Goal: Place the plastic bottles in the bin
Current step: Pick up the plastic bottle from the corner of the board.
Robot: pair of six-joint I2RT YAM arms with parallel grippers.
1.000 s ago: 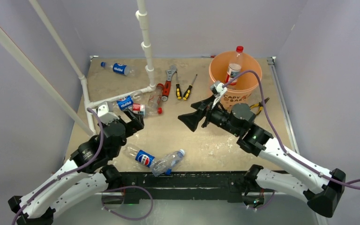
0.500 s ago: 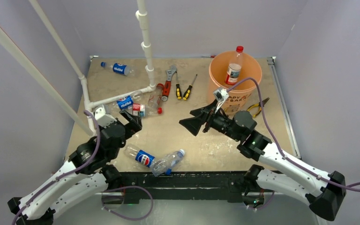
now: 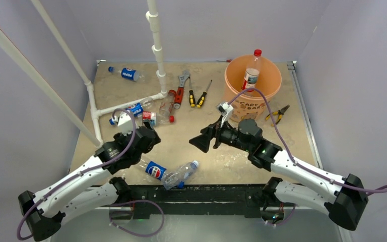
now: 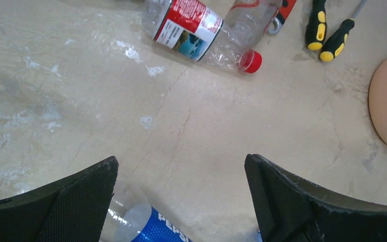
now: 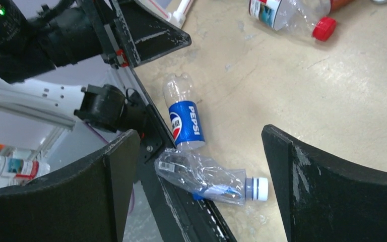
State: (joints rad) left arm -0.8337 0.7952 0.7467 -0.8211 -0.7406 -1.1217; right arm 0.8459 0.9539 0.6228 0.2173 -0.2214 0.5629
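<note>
The left hand [image 4: 180, 169] and right hand [image 5: 201, 143] hang spread wide, gripping nothing. Only the top view looks inside the round orange plastic bucket [image 3: 242, 103], where a red-capped clear bottle [image 3: 251, 73] stands upright, and shows a blue-labelled bottle [image 3: 126, 73] far left on the beige counter [image 3: 181, 146]. The right wrist view shows a blue Pepsi-labelled clear bottle [image 5: 184, 121] lying against a crumpled white-capped bottle [image 5: 206, 179] at the near edge. The left wrist view catches only a corner of that label.
</note>
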